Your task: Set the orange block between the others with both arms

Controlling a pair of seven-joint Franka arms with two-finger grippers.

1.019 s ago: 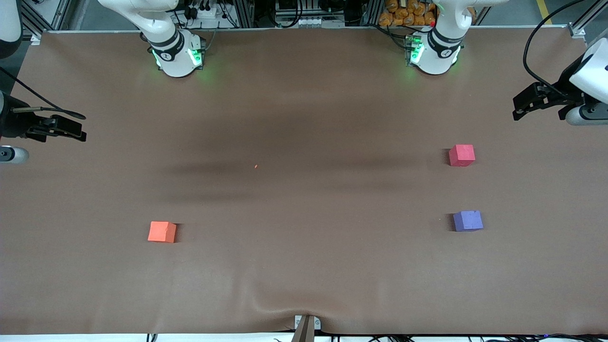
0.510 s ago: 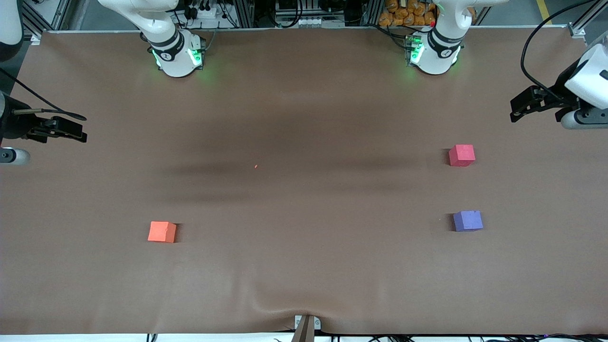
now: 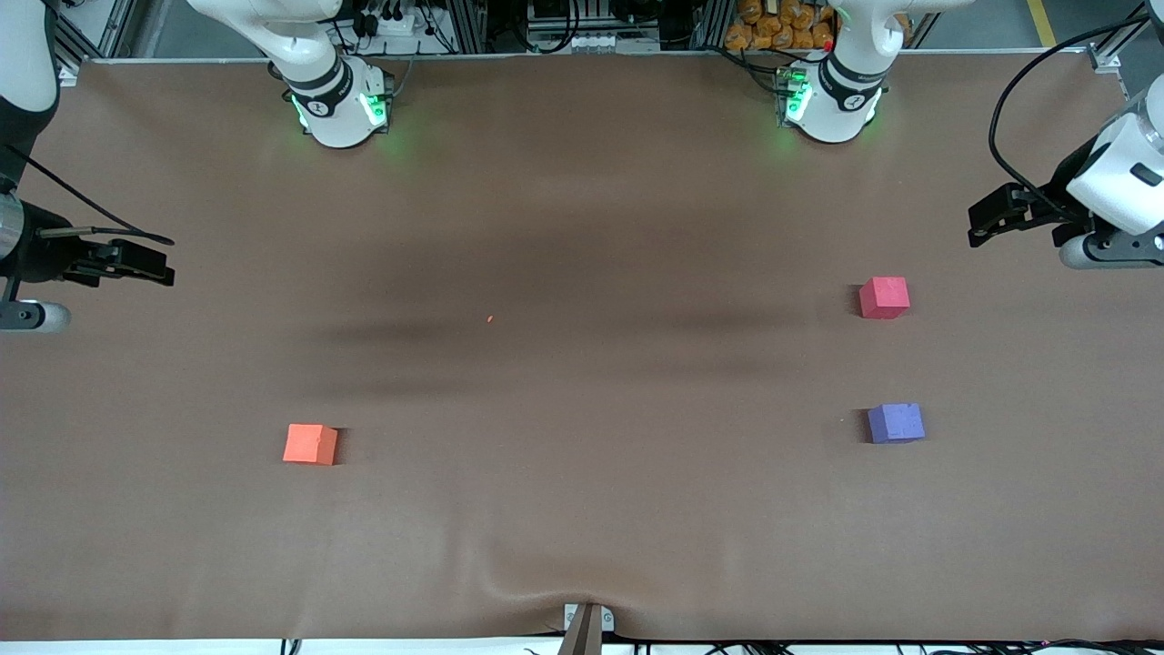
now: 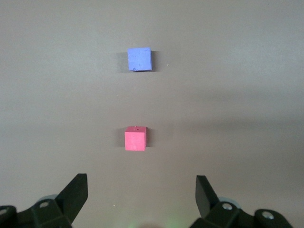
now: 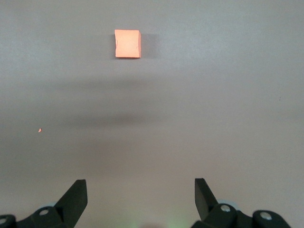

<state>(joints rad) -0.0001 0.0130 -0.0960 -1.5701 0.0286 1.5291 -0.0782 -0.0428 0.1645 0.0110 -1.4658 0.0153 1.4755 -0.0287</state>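
The orange block (image 3: 310, 445) (image 5: 128, 43) lies on the brown table toward the right arm's end. The red-pink cube (image 3: 884, 297) (image 4: 135, 139) and the purple-blue cube (image 3: 896, 423) (image 4: 139, 59) lie apart toward the left arm's end, the purple-blue one nearer to the front camera. My right gripper (image 3: 162, 267) (image 5: 141, 192) hangs open and holds nothing, over the table's edge at the right arm's end. My left gripper (image 3: 978, 225) (image 4: 141, 191) hangs open with nothing in it, over the left arm's end, high above the table.
A tiny orange speck (image 3: 489, 318) (image 5: 40, 130) lies near the table's middle. The brown cloth (image 3: 582, 509) wrinkles at the front edge around a small bracket (image 3: 587, 622). Both green-lit arm bases (image 3: 338, 105) (image 3: 829, 98) stand at the robots' edge.
Both grippers have drifted slightly inward over the table, still open. The three cubes have not moved.
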